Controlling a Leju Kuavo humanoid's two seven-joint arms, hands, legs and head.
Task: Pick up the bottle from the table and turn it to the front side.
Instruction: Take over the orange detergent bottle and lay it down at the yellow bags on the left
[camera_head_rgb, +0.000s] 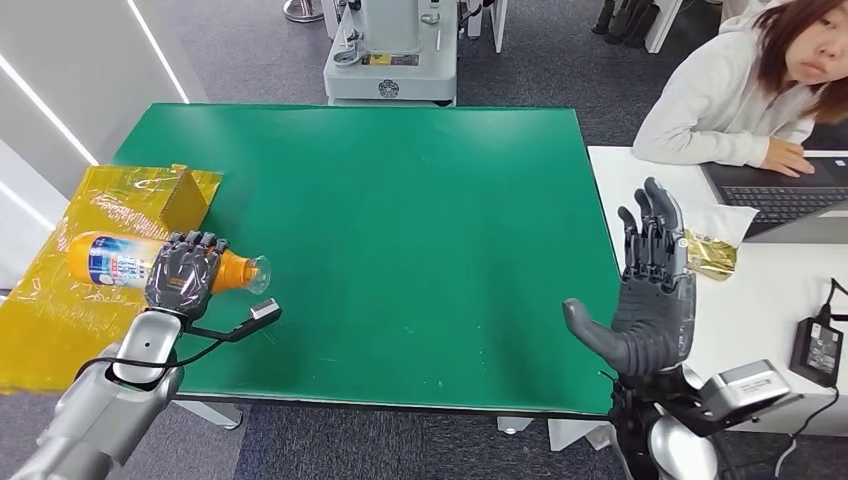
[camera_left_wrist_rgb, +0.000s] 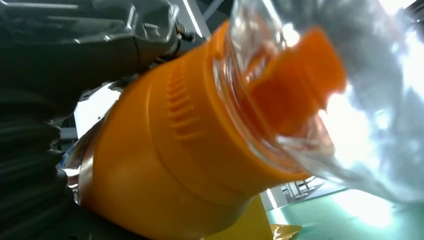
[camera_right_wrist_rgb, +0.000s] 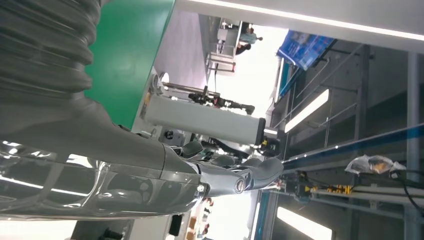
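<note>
Fingers of your left hand curl over the bottle, wrapping its orange neck end just behind the clear cap. You can see the bottle held on its side in the air above the yellow sheet at the green table's left edge, label end pointing away from the table, cap end over the green. From the left wrist, the orange shoulder sits tight against the hand. Across the table, your right hand stands upright near the right edge, fingers straight and spread, thumb out, holding nothing, well apart from the bottle.
</note>
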